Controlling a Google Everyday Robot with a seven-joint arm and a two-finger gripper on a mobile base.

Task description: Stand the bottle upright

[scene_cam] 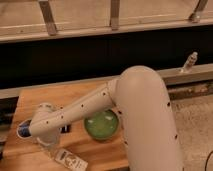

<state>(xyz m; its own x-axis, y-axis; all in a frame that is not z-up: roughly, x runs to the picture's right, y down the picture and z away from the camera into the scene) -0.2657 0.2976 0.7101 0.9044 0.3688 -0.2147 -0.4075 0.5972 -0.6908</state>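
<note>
Bottle (pixel 71 160) lies on its side near the front edge of the wooden table (pixel 35 102), its label with dark marks facing up and its length running slantwise from upper left to lower right. The claw (pixel 49 148) is down at the bottle's upper-left end, at the tip of the white arm (pixel 145 115) that reaches in from the right and crosses the table to the left. The claw is clenched; whether it actually grips that end of the bottle cannot be told, since the two meet in one pale patch. A green bowl (pixel 101 124) sits to the right of the claw, partly behind the arm. A black block (pixel 65 129) lies between bowl and wrist, and a blue cup (pixel 22 131) stands at the table's left edge. A slim clear bottle (pixel 190 61) stands upright on the ledge (pixel 175 75) behind, well apart.
</note>
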